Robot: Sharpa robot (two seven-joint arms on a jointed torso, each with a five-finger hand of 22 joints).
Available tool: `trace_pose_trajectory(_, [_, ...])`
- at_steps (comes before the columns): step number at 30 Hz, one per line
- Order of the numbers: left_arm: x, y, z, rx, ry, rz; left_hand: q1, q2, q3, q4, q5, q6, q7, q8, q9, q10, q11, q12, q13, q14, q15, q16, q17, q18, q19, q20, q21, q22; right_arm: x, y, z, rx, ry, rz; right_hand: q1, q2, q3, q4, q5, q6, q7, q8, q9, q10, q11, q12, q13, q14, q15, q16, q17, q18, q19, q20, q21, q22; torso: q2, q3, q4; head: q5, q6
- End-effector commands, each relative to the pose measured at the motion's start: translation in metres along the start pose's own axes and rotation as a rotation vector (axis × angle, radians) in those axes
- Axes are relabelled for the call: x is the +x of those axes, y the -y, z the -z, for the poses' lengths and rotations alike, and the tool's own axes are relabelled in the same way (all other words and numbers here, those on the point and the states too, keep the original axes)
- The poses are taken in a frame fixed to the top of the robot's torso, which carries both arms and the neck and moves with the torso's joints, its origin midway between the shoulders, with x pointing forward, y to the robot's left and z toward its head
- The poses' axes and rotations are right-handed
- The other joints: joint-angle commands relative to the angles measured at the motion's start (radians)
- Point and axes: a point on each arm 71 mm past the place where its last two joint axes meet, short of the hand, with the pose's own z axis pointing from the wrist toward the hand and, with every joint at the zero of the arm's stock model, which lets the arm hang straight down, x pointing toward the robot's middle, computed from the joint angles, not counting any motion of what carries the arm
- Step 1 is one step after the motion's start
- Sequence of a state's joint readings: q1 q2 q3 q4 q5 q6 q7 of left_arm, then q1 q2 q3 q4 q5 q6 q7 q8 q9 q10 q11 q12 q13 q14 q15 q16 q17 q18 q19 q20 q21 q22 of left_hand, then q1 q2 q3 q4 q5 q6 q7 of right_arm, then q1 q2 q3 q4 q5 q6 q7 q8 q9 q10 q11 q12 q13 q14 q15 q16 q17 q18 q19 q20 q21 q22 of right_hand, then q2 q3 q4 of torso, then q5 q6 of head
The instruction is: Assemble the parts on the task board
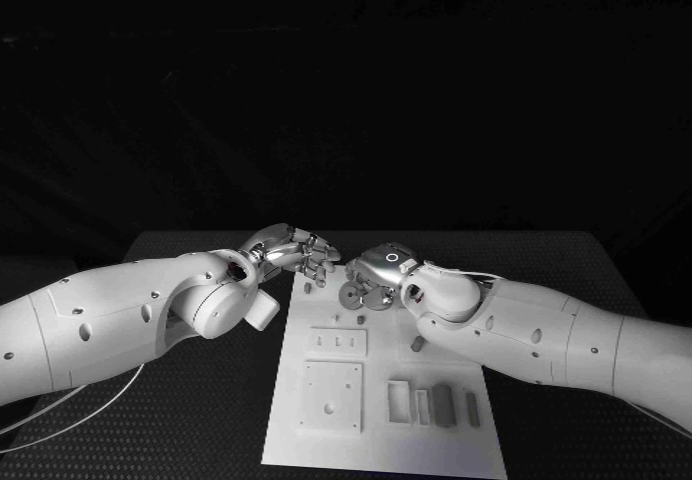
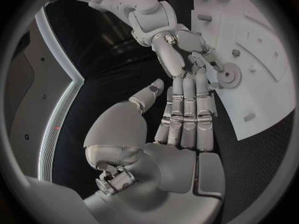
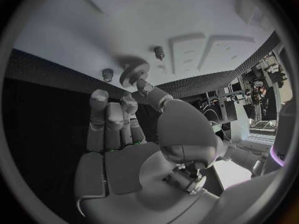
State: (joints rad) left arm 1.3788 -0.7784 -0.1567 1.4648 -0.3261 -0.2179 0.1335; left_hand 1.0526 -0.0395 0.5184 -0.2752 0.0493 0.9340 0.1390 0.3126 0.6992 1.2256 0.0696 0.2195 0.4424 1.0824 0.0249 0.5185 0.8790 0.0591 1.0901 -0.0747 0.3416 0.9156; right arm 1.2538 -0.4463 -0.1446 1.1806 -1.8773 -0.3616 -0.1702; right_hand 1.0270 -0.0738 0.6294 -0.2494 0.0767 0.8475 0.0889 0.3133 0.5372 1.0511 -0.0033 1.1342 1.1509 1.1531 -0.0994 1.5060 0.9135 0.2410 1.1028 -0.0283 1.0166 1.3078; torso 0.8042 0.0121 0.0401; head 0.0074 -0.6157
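The white task board (image 1: 378,440) lies lengthwise in the middle of the table. A round part with a centre hub (image 1: 351,295) (image 2: 228,76) (image 3: 133,73) is at the board's far end, just above its surface. My right hand (image 1: 381,274) (image 2: 181,45) (image 3: 134,134) pinches its rim between the thumb and a fingertip. My left hand (image 1: 294,250) (image 2: 184,114) hovers by the board's far left edge. Its fingers are stretched out side by side, the thumb is apart, and it holds nothing.
Two short pegs (image 3: 159,52) (image 3: 107,74) stand in the board near the round part. Nearer me the board carries a square plate (image 1: 330,395), a smaller plate (image 1: 339,342) and several upright blocks (image 1: 433,402). Black matting (image 1: 188,420) surrounds the board.
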Motion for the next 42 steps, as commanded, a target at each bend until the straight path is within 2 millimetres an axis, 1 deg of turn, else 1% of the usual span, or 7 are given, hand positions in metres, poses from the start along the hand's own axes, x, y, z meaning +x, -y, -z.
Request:
trace_pose_trajectory(1, [0.002, 0.002, -0.001, 0.013, -0.014, -0.001, -0.004, -0.009, 0.003, 0.003, 0.000, -0.006, 0.000, -0.004, 0.002, -0.007, -0.003, -0.005, 0.001, -0.003, 0.000, -0.006, 0.002, 0.011, -0.003, 0.001, -0.006, 0.001, 0.003, 0.001, -0.001, 0.004, -0.016, 0.024, 0.001, -0.013, -0.001, 0.008, 0.003, 0.156, 0.019, -0.004, -0.002, -0.008, 0.002, 0.006, -0.001, 0.003, -0.004, 0.003, -0.001, 0.021, 0.003, -0.002, 0.000, 0.011, 0.000, 0.0003, -0.0005, 0.000, -0.002])
trace_pose_trajectory(20, [0.001, 0.002, -0.001, 0.013, -0.012, -0.001, -0.005, -0.009, 0.003, 0.004, 0.000, -0.006, 0.001, -0.005, 0.003, -0.007, -0.003, -0.006, 0.003, -0.003, 0.000, -0.007, 0.003, 0.011, -0.003, 0.001, -0.006, 0.002, 0.006, 0.000, -0.002, 0.008, -0.016, 0.019, 0.002, -0.015, 0.000, 0.009, 0.003, 0.151, 0.021, -0.009, -0.003, -0.009, 0.004, 0.006, -0.004, 0.003, -0.003, 0.002, -0.003, 0.021, 0.003, -0.003, -0.002, 0.010, -0.001, 0.0031, -0.0036, 0.004, -0.004])
trace_pose_trajectory(30, [0.001, 0.002, -0.001, 0.013, -0.012, -0.002, -0.004, -0.009, 0.003, 0.004, 0.000, -0.006, 0.001, -0.006, 0.003, -0.007, -0.003, -0.007, 0.004, -0.003, 0.000, -0.007, 0.004, 0.011, -0.003, 0.001, -0.007, 0.003, 0.003, -0.003, 0.006, -0.009, 0.002, -0.048, 0.005, -0.028, 0.000, 0.007, 0.003, 0.140, 0.025, -0.017, -0.006, -0.010, 0.007, 0.007, -0.007, 0.003, 0.000, 0.002, -0.006, 0.021, 0.004, -0.004, -0.003, 0.010, -0.001, 0.0034, -0.0028, 0.006, -0.002])
trace_pose_trajectory(34, [0.000, 0.002, 0.000, 0.012, -0.010, -0.002, -0.004, -0.009, 0.003, 0.004, 0.000, -0.006, 0.001, -0.006, 0.004, -0.007, -0.003, -0.007, 0.004, -0.003, 0.000, -0.007, 0.004, 0.011, -0.003, 0.002, -0.007, 0.003, 0.004, -0.006, 0.010, -0.020, -0.037, -0.087, -0.005, -0.063, -0.002, 0.023, 0.003, 0.116, 0.034, -0.035, -0.013, -0.016, 0.016, 0.008, -0.011, 0.001, 0.007, 0.001, -0.008, 0.021, 0.005, -0.003, -0.007, 0.010, 0.000, 0.0029, -0.0037, 0.009, -0.004])
trace_pose_trajectory(37, [0.000, 0.002, 0.000, 0.012, -0.010, -0.001, -0.005, -0.009, 0.003, 0.004, 0.000, -0.006, 0.001, -0.006, 0.004, -0.007, -0.003, -0.007, 0.005, -0.003, 0.000, -0.008, 0.004, 0.011, -0.003, 0.002, -0.007, 0.003, 0.006, -0.007, 0.011, -0.021, -0.058, -0.110, -0.021, -0.101, 0.001, 0.054, 0.003, 0.097, 0.042, -0.049, -0.019, -0.026, 0.024, 0.008, -0.013, -0.005, 0.015, 0.000, -0.010, 0.021, 0.002, 0.000, -0.012, 0.010, 0.000, 0.0030, -0.0047, 0.010, -0.004])
trace_pose_trajectory(41, [0.000, 0.002, 0.000, 0.012, -0.011, -0.001, -0.005, -0.009, 0.003, 0.004, 0.000, -0.006, 0.001, -0.006, 0.004, -0.007, -0.003, -0.007, 0.005, -0.003, 0.000, -0.008, 0.004, 0.011, -0.003, 0.002, -0.007, 0.003, 0.006, -0.010, 0.010, -0.024, -0.075, -0.114, -0.045, -0.141, 0.001, 0.094, 0.002, 0.078, 0.051, -0.061, -0.025, -0.038, 0.032, 0.011, -0.015, -0.013, 0.023, 0.001, -0.010, 0.021, -0.002, 0.003, -0.015, 0.011, 0.000, 0.0037, -0.0039, 0.011, -0.005])
trace_pose_trajectory(42, [0.000, 0.002, 0.000, 0.012, -0.011, -0.001, -0.005, -0.009, 0.003, 0.004, -0.001, -0.006, 0.001, -0.006, 0.004, -0.007, -0.003, -0.007, 0.005, -0.003, 0.000, -0.008, 0.004, 0.011, -0.003, 0.002, -0.007, 0.003, 0.007, -0.010, 0.009, -0.024, -0.078, -0.114, -0.047, -0.145, 0.002, 0.100, 0.002, 0.077, 0.051, -0.061, -0.025, -0.040, 0.033, 0.011, -0.015, -0.014, 0.024, 0.002, -0.010, 0.021, -0.003, 0.003, -0.016, 0.011, 0.000, 0.0037, -0.0039, 0.011, -0.005])
